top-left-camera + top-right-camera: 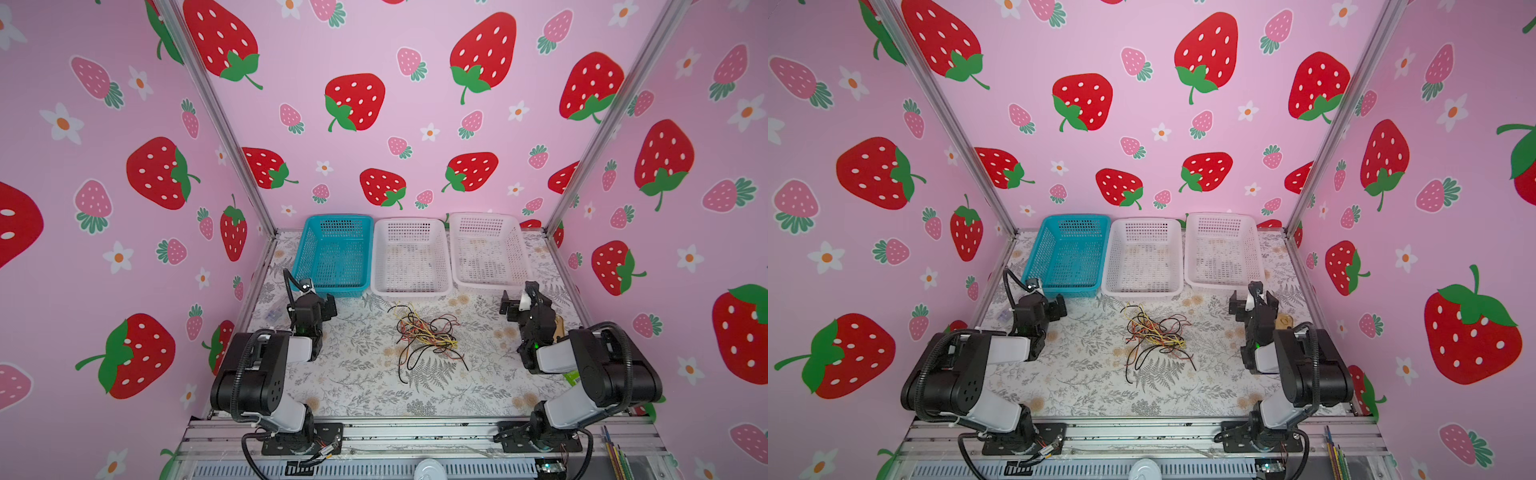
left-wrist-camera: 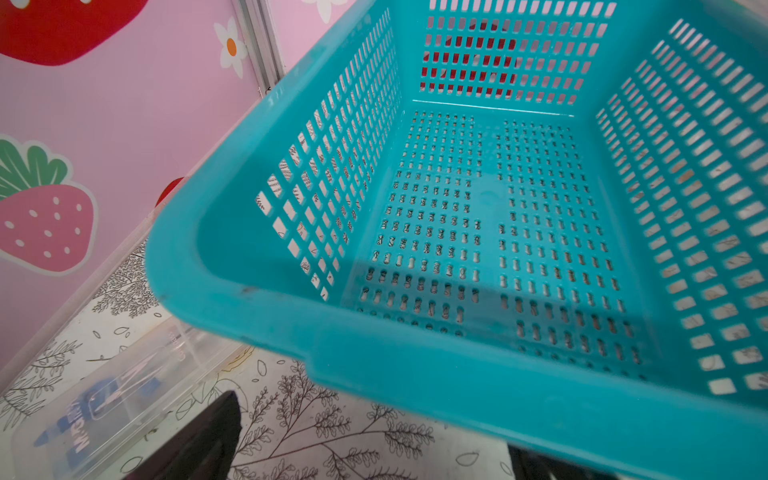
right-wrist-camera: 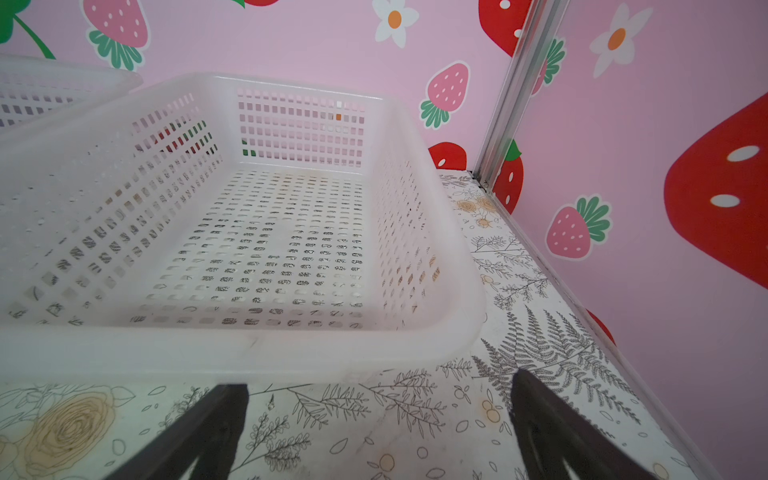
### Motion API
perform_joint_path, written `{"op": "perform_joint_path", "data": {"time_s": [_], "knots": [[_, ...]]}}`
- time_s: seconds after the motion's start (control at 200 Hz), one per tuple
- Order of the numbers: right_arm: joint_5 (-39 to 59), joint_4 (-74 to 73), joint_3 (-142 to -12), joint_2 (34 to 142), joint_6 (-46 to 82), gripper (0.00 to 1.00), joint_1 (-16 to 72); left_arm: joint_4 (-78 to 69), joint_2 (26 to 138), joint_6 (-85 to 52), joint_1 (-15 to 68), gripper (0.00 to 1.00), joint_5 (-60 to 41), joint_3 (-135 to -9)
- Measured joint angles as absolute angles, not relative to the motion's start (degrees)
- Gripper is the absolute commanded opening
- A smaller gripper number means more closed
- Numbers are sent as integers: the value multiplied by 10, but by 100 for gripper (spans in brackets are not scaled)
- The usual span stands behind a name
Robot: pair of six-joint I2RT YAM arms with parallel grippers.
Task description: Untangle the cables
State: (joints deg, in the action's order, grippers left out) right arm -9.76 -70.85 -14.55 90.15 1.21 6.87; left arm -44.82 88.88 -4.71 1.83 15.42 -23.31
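The cables point(image 1: 420, 332) point(image 1: 1154, 334) lie as one tangled heap of thin black, red and yellow wires on the floral table mat, in the middle, in front of the baskets. Loose black ends trail toward the front. My left gripper point(image 1: 318, 300) point(image 1: 1051, 303) hovers open at the front left corner of the blue basket, far left of the heap; in the left wrist view the left gripper point(image 2: 374, 455) holds nothing. My right gripper point(image 1: 519, 300) point(image 1: 1250, 302) stands open right of the heap, before the right white basket. Only mat shows within the right gripper point(image 3: 378, 424).
Three mesh baskets line the back: a blue basket point(image 1: 328, 289) point(image 2: 415, 365), a middle white basket point(image 1: 409, 291) and a right white basket point(image 1: 478, 286) point(image 3: 249, 353), all showing bare floors. A clear plastic box point(image 2: 104, 407) lies by the left wall. Pink walls close three sides.
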Motion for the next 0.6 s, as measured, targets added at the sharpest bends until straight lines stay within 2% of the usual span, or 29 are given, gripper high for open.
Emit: {"op": "perform_joint_path", "data": {"time_s": [0.375, 0.445, 0.6], "knots": [[-96, -708, -145, 901, 12, 99, 69, -448, 889, -47, 18, 99, 154, -233], [-68, -707, -145, 899, 0, 99, 69, -448, 889, -47, 18, 99, 154, -233], [-38, -619, -159, 818, 0, 99, 69, -448, 888, -46, 18, 99, 154, -233]]}}
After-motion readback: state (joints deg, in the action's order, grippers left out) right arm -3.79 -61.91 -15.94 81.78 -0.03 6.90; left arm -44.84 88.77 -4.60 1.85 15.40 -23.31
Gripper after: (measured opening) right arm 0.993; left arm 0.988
